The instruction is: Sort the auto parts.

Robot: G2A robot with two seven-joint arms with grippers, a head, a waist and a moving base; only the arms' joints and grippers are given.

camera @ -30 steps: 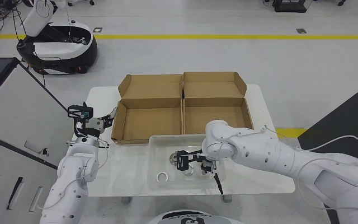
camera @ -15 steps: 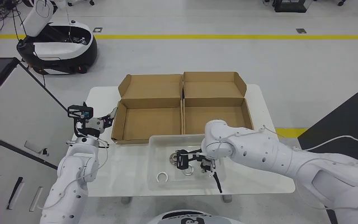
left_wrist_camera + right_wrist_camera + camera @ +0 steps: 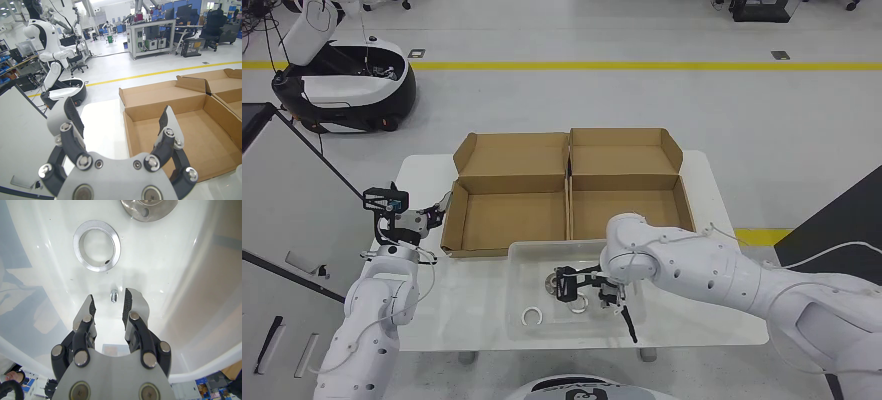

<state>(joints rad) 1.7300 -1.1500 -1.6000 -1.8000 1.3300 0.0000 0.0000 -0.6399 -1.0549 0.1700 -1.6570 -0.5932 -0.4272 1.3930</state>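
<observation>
In the right wrist view my right gripper (image 3: 109,299) is open low inside the white tray (image 3: 189,279). A small steel bolt (image 3: 114,295) lies on the tray floor between its fingertips, untouched. Just beyond it lies a flat silver ring (image 3: 96,246), and farther off a metal flange (image 3: 149,209). From above, the right gripper (image 3: 562,287) hangs over the tray (image 3: 517,270), with the ring (image 3: 533,317) toward the tray's front left. My left gripper (image 3: 118,111) is open and holds nothing, beside the left cardboard box (image 3: 179,132), also seen from above as the left gripper (image 3: 435,213).
Two open cardboard boxes, left (image 3: 507,220) and right (image 3: 627,212), sit side by side behind the tray. Bare white table (image 3: 462,300) lies left of the tray. Another robot on a wheeled base (image 3: 342,85) stands on the floor beyond the table.
My right gripper has shifted a little to the left inside the tray. The left arm has not moved.
</observation>
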